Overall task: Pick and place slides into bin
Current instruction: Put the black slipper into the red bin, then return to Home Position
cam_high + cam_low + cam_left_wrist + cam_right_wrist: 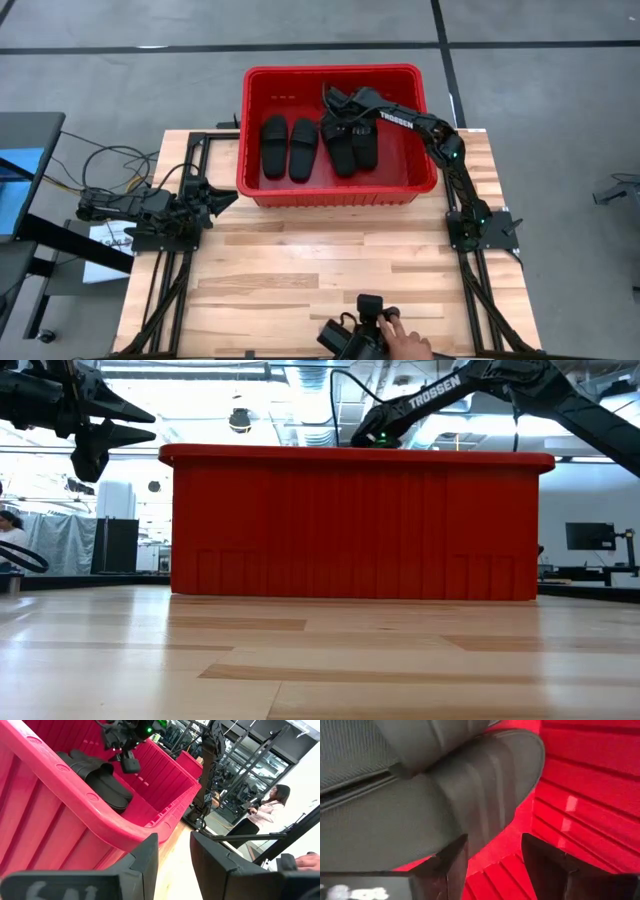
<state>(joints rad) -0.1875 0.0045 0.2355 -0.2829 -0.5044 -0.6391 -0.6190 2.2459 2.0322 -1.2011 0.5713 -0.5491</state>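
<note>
The red bin (340,190) stands at the table's far middle. Four black slides lie side by side on its floor: two at the left (288,147) and two at the right (350,145). My right gripper (333,100) reaches into the bin from the right. It is open and stands close over the far end of the right pair; a slide's strap (470,785) fills its wrist view just past the fingers (492,865). My left gripper (225,198) is open and empty. It is held above the table at the bin's near left corner, pointing at the bin wall (75,785).
A person's hand (405,342) holds a dark device (365,325) at the table's near edge. Another person (267,807) stands in the room beyond. Cables and a side table (30,160) lie left of the table. Bare wood (320,260) lies in front of the bin.
</note>
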